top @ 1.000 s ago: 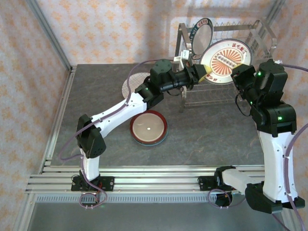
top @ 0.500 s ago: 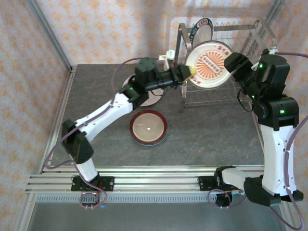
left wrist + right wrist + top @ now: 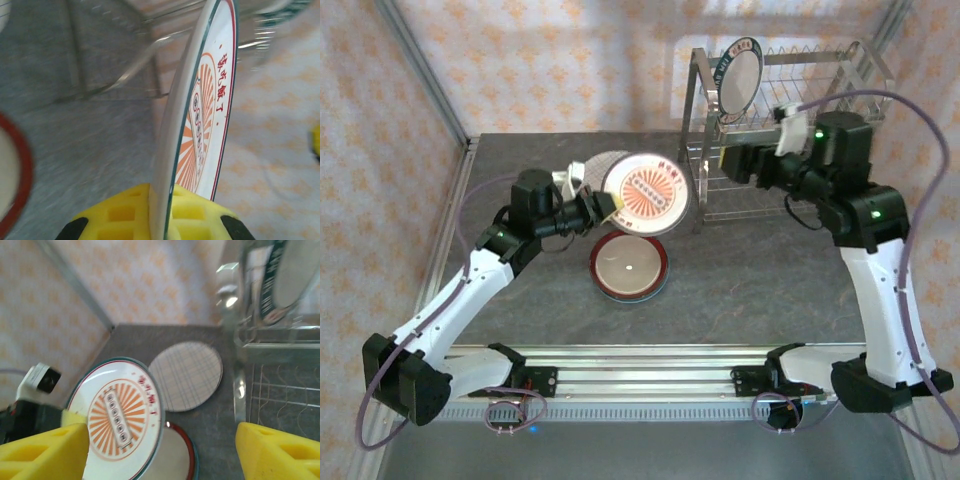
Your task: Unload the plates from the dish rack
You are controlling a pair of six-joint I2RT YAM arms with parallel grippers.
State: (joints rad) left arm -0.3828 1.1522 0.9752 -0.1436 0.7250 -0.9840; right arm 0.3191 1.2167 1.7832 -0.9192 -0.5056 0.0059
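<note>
One orange-centred plate point(image 3: 645, 195), now out of the dish rack point(image 3: 790, 60), hangs mid-frame near the red-rimmed plate point(image 3: 628, 267), pinched by the left tool point(image 3: 605, 206); right tool point(image 3: 732, 160), spread, apparently released it.

table point(image 3: 770, 290): dark grey top, kinda mottled stone look | walls point(image 3: 540, 70): pale wallpaper with little orange motifs, up behind the table and along both its sides | rail point(image 3: 650, 385): ribbed aluminium extrusion along the table's near edge | post point(image 3: 422, 70): slim metal upright rising from the table's back-left corner
</note>
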